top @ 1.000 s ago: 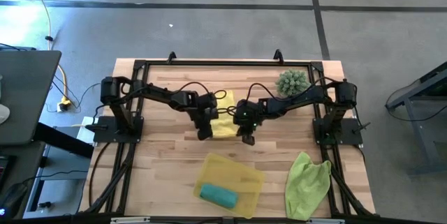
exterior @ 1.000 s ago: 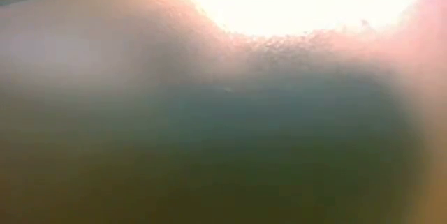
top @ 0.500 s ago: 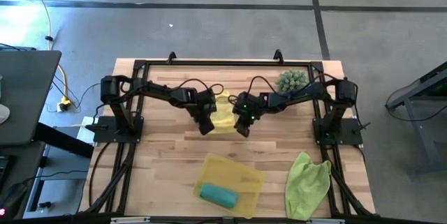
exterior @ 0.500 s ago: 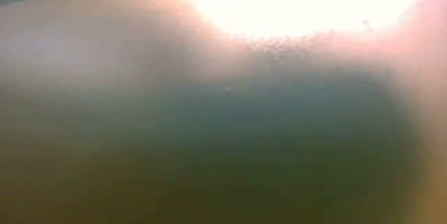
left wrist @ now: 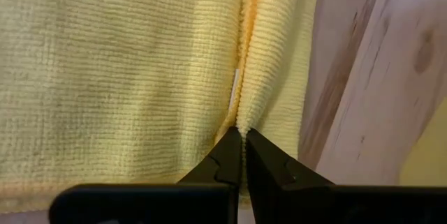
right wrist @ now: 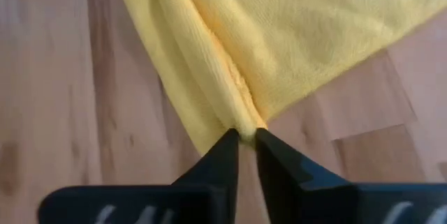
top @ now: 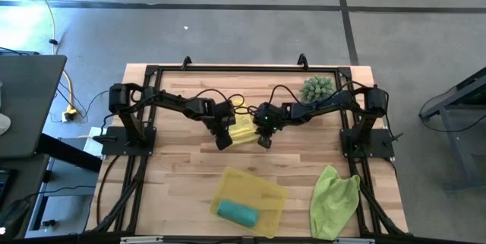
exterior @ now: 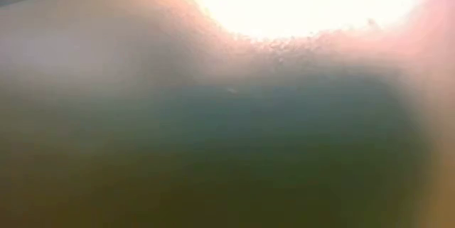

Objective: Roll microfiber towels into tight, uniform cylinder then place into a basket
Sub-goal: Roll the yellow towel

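Observation:
A bright yellow towel lies mid-table between my two grippers, its near part gathered into raised folds. My left gripper is shut on the fold at its left side, and my right gripper is closed on the fold at its right side, with a narrow gap between the fingertips. A teal towel, rolled up, lies in the yellow basket near the table's front edge. The lime green towel rests crumpled on the table at the front right. The low view shows only blur. My left gripper pinches a raised fold of the yellow towel between its two fingertips, slanting down from the table's left. The fold runs on away from the tips, and the rest of the towel lies on the table. My right gripper has the end of a raised fold at the towel's edge between its fingertips, slanting down onto it. The fold runs away from the tips, and the towel beside it lies flat on the wood.
A spiky green ball-shaped plant stands at the far right, close behind my right arm. Black frame rails run along the table's far edge and sides. Bare wood lies between the yellow towel and the basket.
My right gripper has moved a little toward the far edge. Both wrists have turned. The yellow towel has bunched narrower between the two grippers.

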{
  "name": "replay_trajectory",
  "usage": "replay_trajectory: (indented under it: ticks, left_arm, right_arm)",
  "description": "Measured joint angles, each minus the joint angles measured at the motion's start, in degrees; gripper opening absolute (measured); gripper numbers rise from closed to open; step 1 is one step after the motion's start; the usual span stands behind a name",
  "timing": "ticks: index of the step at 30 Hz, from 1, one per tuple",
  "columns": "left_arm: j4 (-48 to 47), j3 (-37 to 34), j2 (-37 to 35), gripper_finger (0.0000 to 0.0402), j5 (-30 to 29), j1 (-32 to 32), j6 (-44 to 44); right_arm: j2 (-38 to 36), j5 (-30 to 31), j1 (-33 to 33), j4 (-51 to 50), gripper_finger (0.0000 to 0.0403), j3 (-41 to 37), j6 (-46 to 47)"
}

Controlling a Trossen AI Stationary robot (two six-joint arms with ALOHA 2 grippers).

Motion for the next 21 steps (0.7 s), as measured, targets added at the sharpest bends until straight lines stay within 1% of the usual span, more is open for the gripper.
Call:
replay_trajectory:
  ticks: [5, 8, 10, 13, 16, 18, 21]
  left_arm:
    - [-0.30, -0.02, -0.09, 0.0005, -1.95, -1.27, 2.48]
    - [-0.30, -0.02, -0.11, 0.0005, -2.69, -1.68, 3.50]
    - [-0.30, -0.02, -0.11, 0.0005, -2.73, -1.68, 4.11]
    - [-0.27, -0.02, -0.11, 0.0005, -3.15, -1.70, 4.13]
    - [-0.27, -0.02, -0.11, 0.0005, -4.11, -1.69, 4.13]
    - [-0.25, -0.02, -0.10, 0.0005, -4.37, -1.68, 4.13]
    - [-0.25, -0.04, -0.06, 0.0005, -4.39, -1.68, 4.11]
  right_arm:
    - [-0.84, 2.75, 0.28, -0.67, 0.0104, -0.11, -9.22]
    - [-3.64, 2.81, 0.17, -2.71, 0.0127, -0.11, -13.09]
    - [-6.05, 2.85, 0.45, -3.70, 0.0131, -0.11, -15.52]
    - [-9.27, 2.77, 2.75, -3.48, 0.0133, -0.03, -20.48]
    - [-9.79, 2.74, 5.84, -1.76, 0.0133, -0.03, -26.70]
    - [-8.38, 4.74, 7.73, 0.58, 0.0133, 0.00, -29.47]
    - [-5.33, 10.27, 9.32, 3.37, 0.0133, -0.03, -29.75]
